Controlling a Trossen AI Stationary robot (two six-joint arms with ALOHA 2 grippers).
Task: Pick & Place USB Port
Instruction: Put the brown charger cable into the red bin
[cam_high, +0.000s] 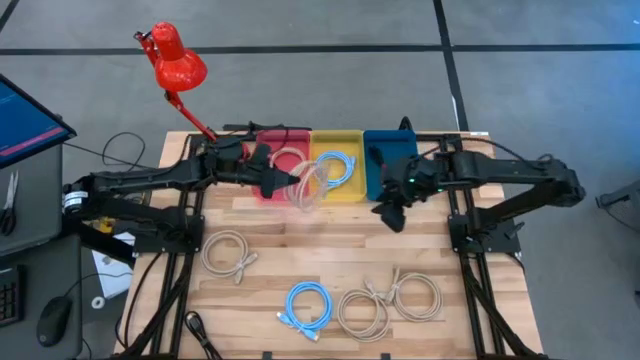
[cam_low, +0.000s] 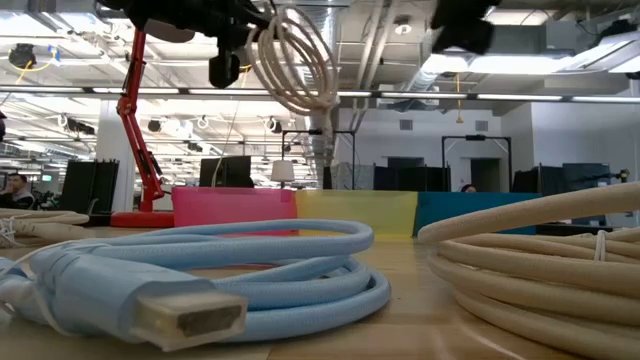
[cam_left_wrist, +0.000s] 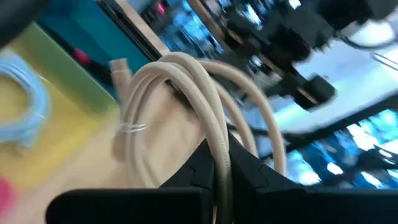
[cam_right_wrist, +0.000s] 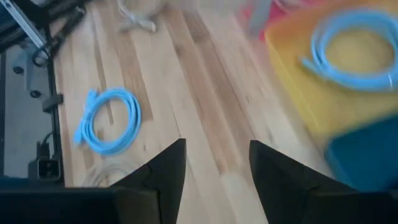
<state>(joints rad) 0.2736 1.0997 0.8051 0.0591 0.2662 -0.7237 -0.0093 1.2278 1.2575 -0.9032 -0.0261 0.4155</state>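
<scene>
1. Pale striped wooden table top (cam_high: 330, 255), centre frame.
2. Plastic bins at upper centre: pink bin (cam_high: 272, 141), yellow bin (cam_high: 336, 136), blue bin (cam_high: 385, 140).
3. Glossy red desk lamp (cam_high: 174, 62), upper left.
4. Light-blue coiled cable (cam_high: 308, 304) and beige coiled cables (cam_high: 228, 250), lower frame.

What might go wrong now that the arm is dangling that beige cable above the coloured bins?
1. The left gripper pinches only one edge of the beige coiled cable, so the loose loops could slip or unwind.
2. The coil hangs over the border between the pink bin and the yellow bin, so it might drop across both.
</scene>
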